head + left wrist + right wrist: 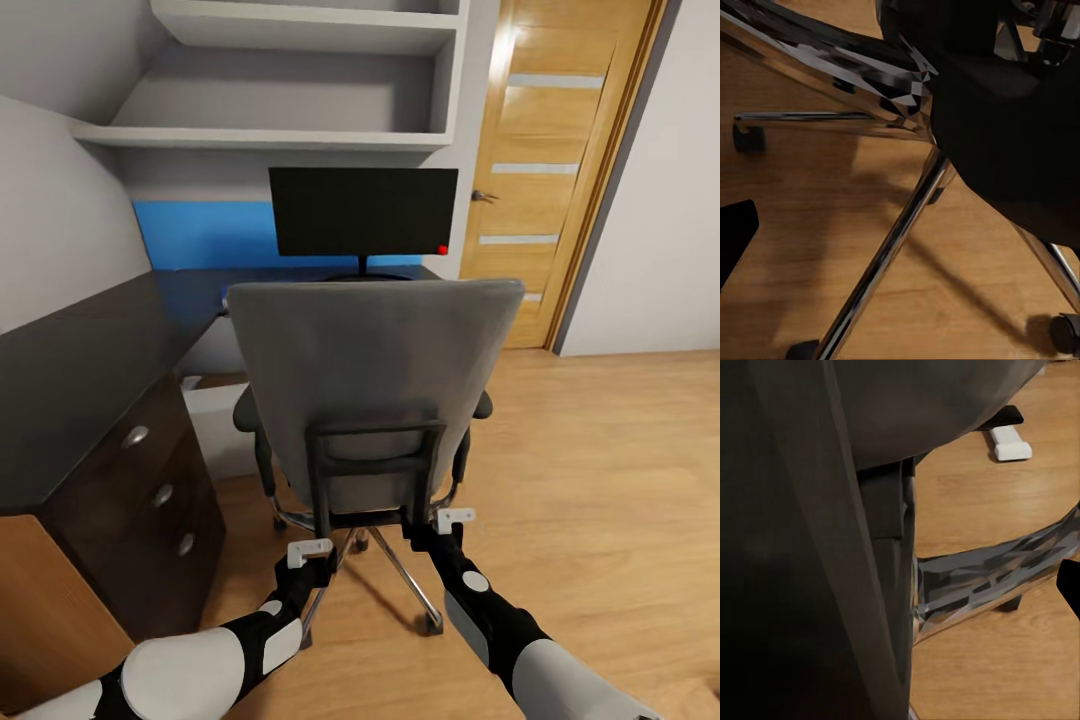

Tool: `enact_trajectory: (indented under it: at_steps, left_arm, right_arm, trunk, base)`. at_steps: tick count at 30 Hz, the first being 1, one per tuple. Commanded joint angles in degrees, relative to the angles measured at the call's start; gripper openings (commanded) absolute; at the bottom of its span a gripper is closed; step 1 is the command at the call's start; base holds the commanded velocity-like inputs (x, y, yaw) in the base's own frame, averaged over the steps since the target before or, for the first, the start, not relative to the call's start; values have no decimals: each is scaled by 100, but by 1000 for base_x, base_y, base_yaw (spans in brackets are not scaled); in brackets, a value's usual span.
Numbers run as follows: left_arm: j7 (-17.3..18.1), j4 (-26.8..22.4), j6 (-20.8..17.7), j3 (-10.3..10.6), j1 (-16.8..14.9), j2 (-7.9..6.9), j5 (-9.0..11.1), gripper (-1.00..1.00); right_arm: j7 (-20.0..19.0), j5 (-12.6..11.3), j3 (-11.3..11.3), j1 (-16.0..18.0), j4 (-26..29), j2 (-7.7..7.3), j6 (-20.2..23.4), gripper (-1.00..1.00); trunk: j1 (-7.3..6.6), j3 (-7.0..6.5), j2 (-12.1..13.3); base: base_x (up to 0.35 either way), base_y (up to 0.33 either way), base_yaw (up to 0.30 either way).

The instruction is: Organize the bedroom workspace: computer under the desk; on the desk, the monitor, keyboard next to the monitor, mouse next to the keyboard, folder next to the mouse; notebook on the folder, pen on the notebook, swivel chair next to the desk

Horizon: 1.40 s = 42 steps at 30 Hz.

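The swivel chair (370,370) stands right in front of me with its grey back toward me, facing the desk (70,370); its back hides its seat. The black monitor (362,210) stands on the desk before the blue back panel. A pale boxy shape, likely the computer (213,430), shows under the desk. My left gripper (322,565) and right gripper (422,535) sit low at the chair's black back frame, one at each bottom corner. One black finger (733,240) shows by the silver chair legs (892,247), another finger (1069,589) beside the chair back (795,547); both look spread. Keyboard, mouse, folder, notebook and pen are out of view.
The desk's drawer front with round silver knobs (135,436) runs along my left. White wall shelves (290,130) hang above the desk. A wooden door (560,170) is at the back right, and light wood floor (600,480) stretches to the chair's right.
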<state>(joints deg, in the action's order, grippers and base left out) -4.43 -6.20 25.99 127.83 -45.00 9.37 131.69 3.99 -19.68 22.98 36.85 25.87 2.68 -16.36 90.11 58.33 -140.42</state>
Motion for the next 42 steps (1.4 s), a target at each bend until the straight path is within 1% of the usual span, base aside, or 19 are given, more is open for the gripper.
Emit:
enact_trajectory:
  at_steps: [1,3,4,23,29,33,42]
  left_arm:
    - [-53,-14,29,15,-8,-4,48,100]
    - [-55,-16,29,34,-8,-5,44,100]
    - [-56,-16,29,-118,-8,-5,59,100]
    - [-54,-17,29,-118,-8,-5,59,100]
    - [-57,-18,29,-118,-8,-5,59,100]
    - [-58,-14,29,-124,-8,-5,59,100]
    - [-50,-17,29,-127,-8,-5,59,100]
  right_arm:
    - [49,-45,39,7,-4,-4,-26,100]
    - [49,-45,40,7,-10,-2,-26,100]
    - [49,-45,40,7,-10,-1,-26,100]
    - [49,-43,48,7,-11,4,-26,100]
    - [49,-44,48,7,-11,0,-26,100]
    - [49,-43,48,7,-11,2,-26,100]
    - [49,-41,48,7,-11,4,-26,100]
  trunk:
    - [2,5,-2]
    - [2,5,-2]
    - [2,5,-2]
    - [2,5,-2]
    - [2,5,-2]
    - [2,5,-2]
    - [2,5,-2]
  base:
    - [317,0,0]
    - [315,0,0]
    - [313,0,0]
    - [303,0,0]
    - [221,0,0]
    - [-8,0,0]
    - [-303,0,0]
